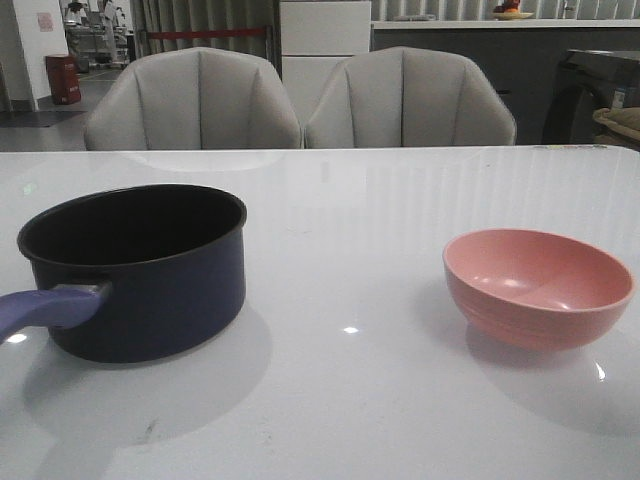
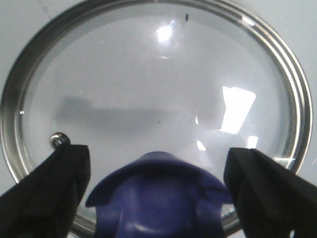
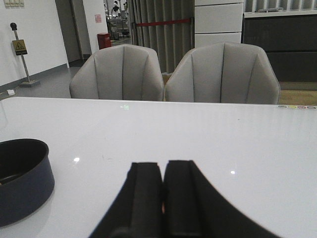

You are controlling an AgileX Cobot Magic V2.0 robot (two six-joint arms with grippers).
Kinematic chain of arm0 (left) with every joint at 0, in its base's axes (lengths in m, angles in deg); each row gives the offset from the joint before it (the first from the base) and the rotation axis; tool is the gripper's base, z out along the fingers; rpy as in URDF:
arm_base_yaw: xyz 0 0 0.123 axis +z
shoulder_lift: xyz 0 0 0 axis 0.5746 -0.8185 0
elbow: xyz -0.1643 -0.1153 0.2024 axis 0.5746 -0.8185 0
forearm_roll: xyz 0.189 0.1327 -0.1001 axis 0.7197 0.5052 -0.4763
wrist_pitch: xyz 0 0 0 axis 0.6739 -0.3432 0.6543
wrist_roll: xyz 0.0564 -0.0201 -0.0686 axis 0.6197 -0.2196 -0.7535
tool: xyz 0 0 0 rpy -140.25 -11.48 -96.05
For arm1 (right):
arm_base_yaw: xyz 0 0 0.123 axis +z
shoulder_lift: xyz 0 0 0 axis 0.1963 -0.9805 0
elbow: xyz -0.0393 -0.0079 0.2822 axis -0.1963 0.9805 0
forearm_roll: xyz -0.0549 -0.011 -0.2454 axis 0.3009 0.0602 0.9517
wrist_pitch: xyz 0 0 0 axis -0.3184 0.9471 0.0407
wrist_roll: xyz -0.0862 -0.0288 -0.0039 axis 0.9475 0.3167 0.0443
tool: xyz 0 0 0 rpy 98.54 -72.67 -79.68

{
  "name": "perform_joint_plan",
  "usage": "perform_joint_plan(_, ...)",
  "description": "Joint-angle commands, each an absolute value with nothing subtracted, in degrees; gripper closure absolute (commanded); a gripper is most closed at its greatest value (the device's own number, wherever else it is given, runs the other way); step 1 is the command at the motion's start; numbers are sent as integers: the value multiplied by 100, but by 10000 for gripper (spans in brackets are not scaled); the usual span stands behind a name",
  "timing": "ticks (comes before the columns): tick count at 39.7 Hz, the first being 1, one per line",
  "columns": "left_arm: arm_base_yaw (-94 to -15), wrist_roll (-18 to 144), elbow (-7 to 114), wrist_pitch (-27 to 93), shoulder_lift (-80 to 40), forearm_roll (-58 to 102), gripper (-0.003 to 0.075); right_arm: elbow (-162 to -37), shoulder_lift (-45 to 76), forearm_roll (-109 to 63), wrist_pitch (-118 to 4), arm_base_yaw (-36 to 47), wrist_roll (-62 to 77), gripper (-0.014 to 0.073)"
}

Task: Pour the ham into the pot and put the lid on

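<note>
Pot — dark navy saucepan (image 1: 140,270) left, uncovered; left gripper (image 2: 158,173) spread around glass lid's (image 2: 148,89) blue knob (image 2: 158,198); right gripper (image 3: 162,191) pressed together.

Glossy white worktop (image 1: 380,300) fills the foreground, ceiling lights glinting off it. On its right side sits a pink bowl (image 1: 538,286), upright, and nothing shows inside it from the front view. Behind the far edge, two pale grey padded chairs (image 1: 192,98) stand side by side, backs almost touching. Further back, a white cabinet (image 1: 325,40) sits between them, with a red bin (image 1: 62,79) off at the far left near the wall. A yellow warning sign on a stand (image 3: 19,47) shows in the right wrist view.
</note>
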State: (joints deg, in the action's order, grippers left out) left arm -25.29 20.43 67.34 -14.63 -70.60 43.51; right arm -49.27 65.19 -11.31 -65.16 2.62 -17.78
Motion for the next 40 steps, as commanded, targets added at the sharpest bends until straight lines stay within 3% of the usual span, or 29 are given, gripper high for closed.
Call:
perform_joint_plan(1, -2514, 2087, 6832, -1492, -6885, 4288, 220, -5072, 6468, -1146, -7029, 274, -1740, 442)
perform_joint_plan(8, -2514, 2087, 6832, -1532, -6885, 4288, 374, -5072, 6468, -1146, -7029, 274, -1740, 442)
perform_joint_plan(13, -2514, 2087, 6832, -1585, -6885, 4288, 437, -5072, 6468, -1146, -7029, 274, -1740, 442)
perform_joint_plan(40, -2514, 2168, 7457, -2305, -6618, 4288, 451, -5072, 6468, -1146, -7029, 274, -1740, 442)
